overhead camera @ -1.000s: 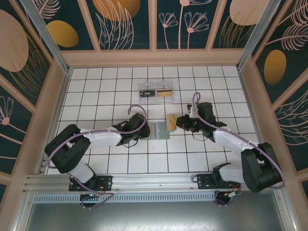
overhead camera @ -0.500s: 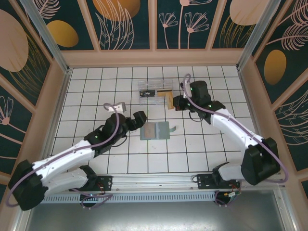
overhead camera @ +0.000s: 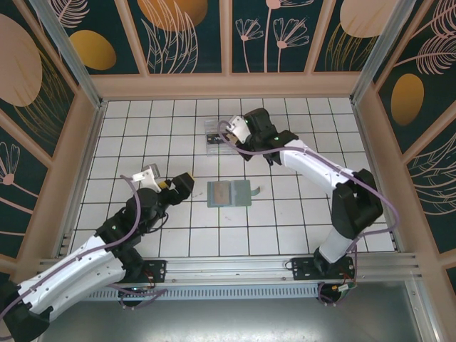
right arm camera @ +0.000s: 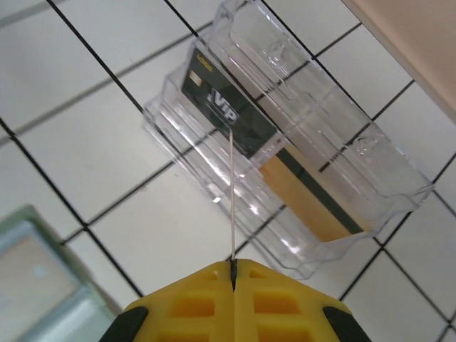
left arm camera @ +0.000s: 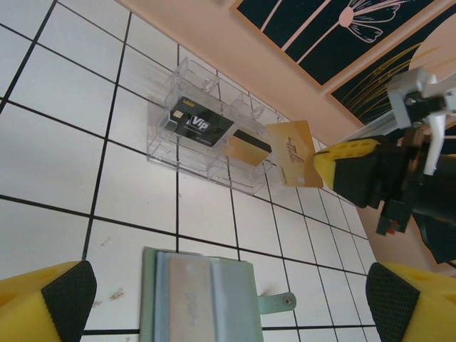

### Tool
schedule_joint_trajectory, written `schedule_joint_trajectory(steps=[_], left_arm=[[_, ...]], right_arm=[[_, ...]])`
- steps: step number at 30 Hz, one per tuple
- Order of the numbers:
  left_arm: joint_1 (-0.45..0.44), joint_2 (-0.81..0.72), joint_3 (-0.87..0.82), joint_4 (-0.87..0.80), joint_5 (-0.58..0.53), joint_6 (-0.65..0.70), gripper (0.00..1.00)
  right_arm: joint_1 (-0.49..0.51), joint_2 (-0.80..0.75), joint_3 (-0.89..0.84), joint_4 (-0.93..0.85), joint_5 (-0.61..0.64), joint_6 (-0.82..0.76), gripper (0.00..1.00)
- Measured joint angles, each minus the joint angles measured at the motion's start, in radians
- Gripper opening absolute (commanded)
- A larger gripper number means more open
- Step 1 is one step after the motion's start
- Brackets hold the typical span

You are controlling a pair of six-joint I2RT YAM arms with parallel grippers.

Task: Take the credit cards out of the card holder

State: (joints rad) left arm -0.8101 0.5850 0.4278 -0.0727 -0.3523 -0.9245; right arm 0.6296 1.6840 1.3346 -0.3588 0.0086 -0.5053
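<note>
From the top external view we saw the card holder (overhead camera: 229,193), a flat grey-green sleeve with a small tab at its right side, lying near the middle of the white tiled bench (overhead camera: 299,235). The left gripper (overhead camera: 178,187) hung on its left-edge side, apart from it, jaws spread wide and holding nothing. A clear tray (overhead camera: 214,132) sat near the far edge, about midway along it, and the right gripper (overhead camera: 239,137) was over the tray's right part; from here we could not make out what it held. From the left wrist view, the left gripper's black pads (left arm camera: 68,296) stood far apart at the lower corners, with the card holder (left arm camera: 196,292) lying between them lower in the frame, untouched. Beyond it the tray (left arm camera: 160,146) held a black VIP card (left arm camera: 203,125) and a gold card with a dark stripe (left arm camera: 246,146). At the tray's right end the right gripper (left arm camera: 324,167) pinched a third, gold card (left arm camera: 292,153) by one edge. From the right wrist view, the right gripper (right arm camera: 232,267) was clenched on that gold card (right arm camera: 232,192), seen edge-on as a thin line over the tray (right arm camera: 385,178), between the VIP card (right arm camera: 228,114) and the striped card (right arm camera: 306,196). We could not tell whether it touched the tray. A blurred corner of the card holder (right arm camera: 35,285) showed at lower left.
</note>
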Motion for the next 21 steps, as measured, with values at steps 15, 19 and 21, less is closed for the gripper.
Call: schedule_joint_trajectory(steps=[15, 19, 21], left_arm=[[0.000, -0.109, -0.031, -0.057, 0.003, 0.019, 0.98], [0.000, -0.117, -0.038, -0.070, 0.003, 0.019, 0.98], [0.000, -0.121, -0.039, -0.071, 0.003, 0.019, 0.98]], right_arm=[[0.040, 0.146, 0.077, -0.032, 0.205, -0.512, 0.00], [0.035, 0.154, 0.094, -0.011, 0.227, -0.584, 0.00], [0.029, 0.164, 0.101, -0.005, 0.228, -0.605, 0.00]])
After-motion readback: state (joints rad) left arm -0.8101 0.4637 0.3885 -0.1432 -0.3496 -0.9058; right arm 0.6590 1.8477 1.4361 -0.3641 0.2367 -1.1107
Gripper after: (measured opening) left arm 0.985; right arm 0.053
